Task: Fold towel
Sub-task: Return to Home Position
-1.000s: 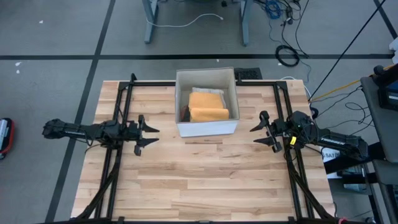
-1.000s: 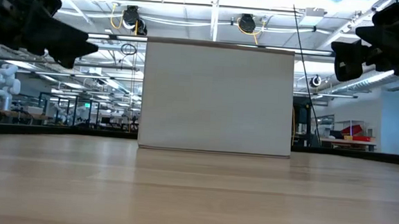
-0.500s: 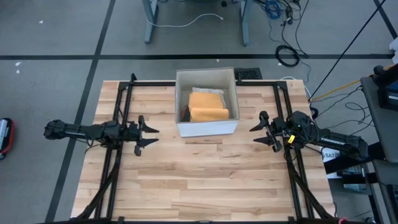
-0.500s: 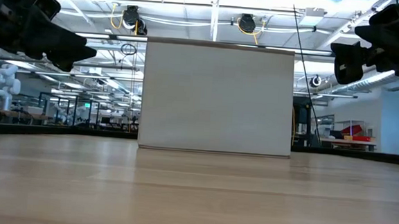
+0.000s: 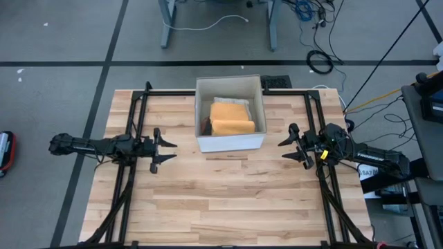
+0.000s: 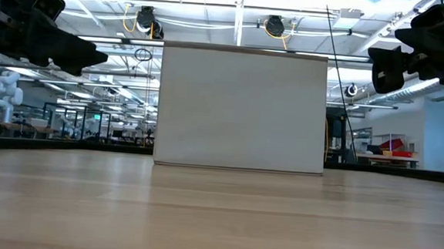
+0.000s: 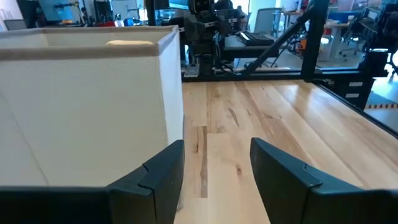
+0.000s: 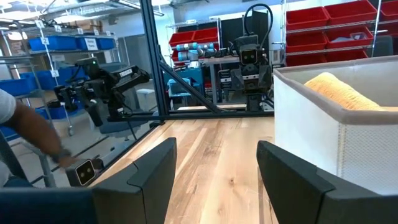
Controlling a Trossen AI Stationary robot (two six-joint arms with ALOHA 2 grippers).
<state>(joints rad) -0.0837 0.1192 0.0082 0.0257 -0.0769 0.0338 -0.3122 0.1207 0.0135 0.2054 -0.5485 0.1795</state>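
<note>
Folded orange cloth towel [image 5: 232,119] lies inside white fabric box [image 5: 230,143]. Beside box, left gripper [image 5: 166,153] on left, right gripper [image 5: 282,151] on right; fingers of both apart, empty. Towel likely light, limp; pinch folded edge if regrasping.

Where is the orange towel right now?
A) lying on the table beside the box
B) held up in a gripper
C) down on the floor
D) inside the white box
D: the folded orange towel lies inside the white box, while the left gripper and the right gripper hang open and empty on either side of it.
</note>
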